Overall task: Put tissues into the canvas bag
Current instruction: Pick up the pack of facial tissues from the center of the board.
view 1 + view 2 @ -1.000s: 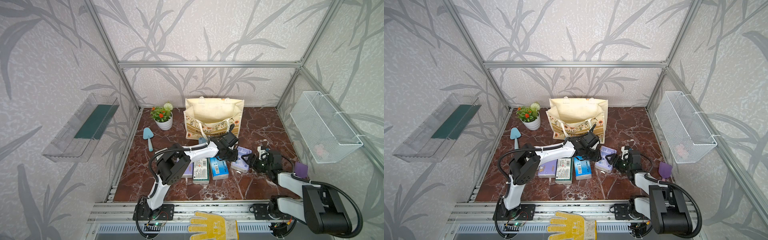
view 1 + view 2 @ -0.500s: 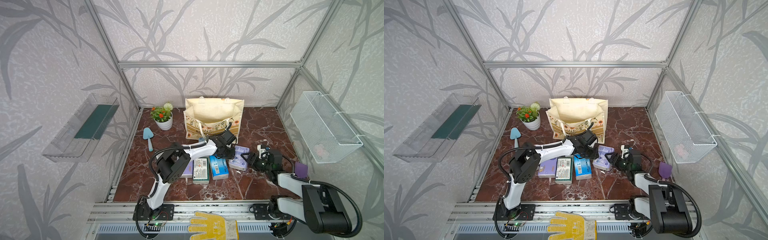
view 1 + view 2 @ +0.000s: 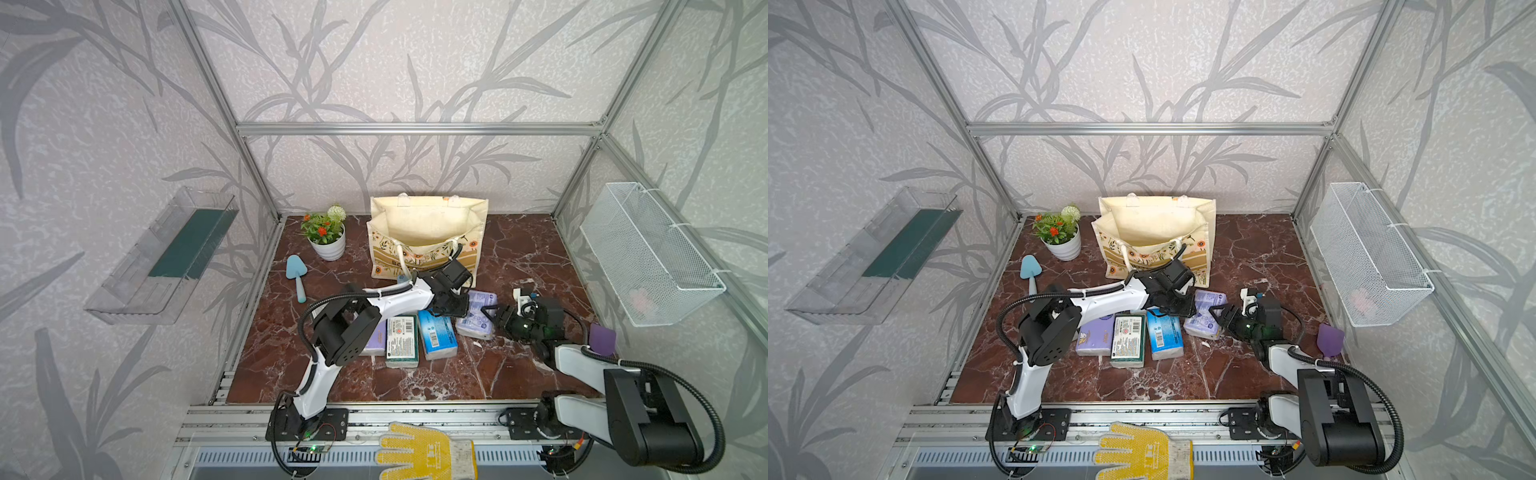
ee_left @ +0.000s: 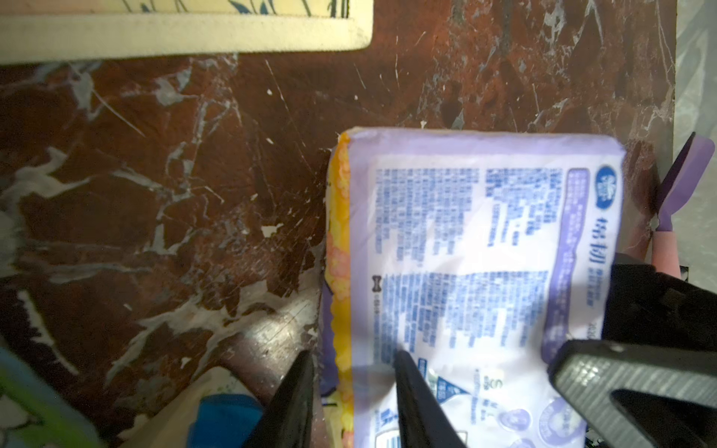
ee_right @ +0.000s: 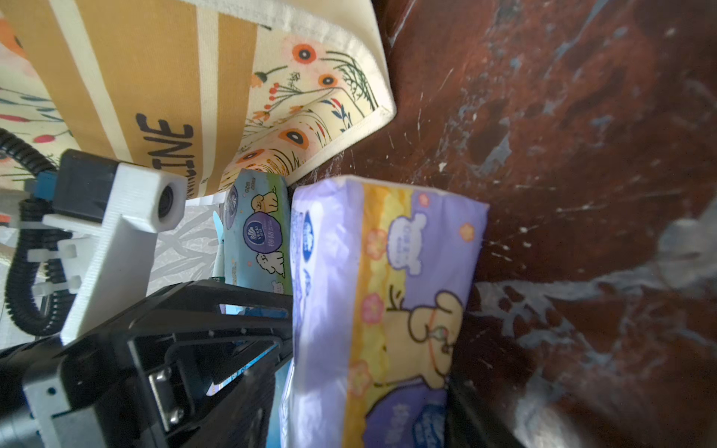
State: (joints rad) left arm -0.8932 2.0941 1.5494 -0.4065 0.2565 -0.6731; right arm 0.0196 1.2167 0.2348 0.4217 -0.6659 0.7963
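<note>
1. four tissue packs lie in a row on the marble surface (image 3: 519, 257) in both top views, all outside the canvas bag (image 3: 428, 232) (image 3: 1154, 224), which stands upright with its mouth open just behind them. from my left: the outer lilac pack (image 3: 375, 344) half under my left arm, the dark green pack (image 3: 401, 340), the blue pack (image 3: 436, 338), then the lilac pack (image 3: 478, 322) (image 3: 1204, 316).
2. in both top views my left claw (image 3: 457, 307) (image 3: 1185, 305) reaches over the row onto the lilac pack's near-bag side. my right claw (image 3: 492, 316) (image 3: 1219, 316) meets the same pack from the other side.
3. in the left wrist view my left claw (image 4: 353, 368) is pinched down to a narrow gap. one of its fingers (image 4: 295, 391) is just outside the lilac pack (image 4: 465, 271) and the other lies on its printed face, with the yellow edge held between them. a grey finger (image 4: 620, 382) of my right claw lies over the pack's corner. the hem of the canvas bag (image 4: 194, 38) is near, not touching the pack.
4. in the right wrist view the lilac pack (image 5: 388, 291) fills the space ahead of my right claw, with one dark finger (image 5: 469, 415) against its cartoon side. my left claw (image 5: 271, 333) hides the other finger, so i cannot tell whether my right claw is gripping or merely set around the pack. a light blue pack (image 5: 260, 236) lies at the foot of the canvas bag (image 5: 155, 77).
</note>
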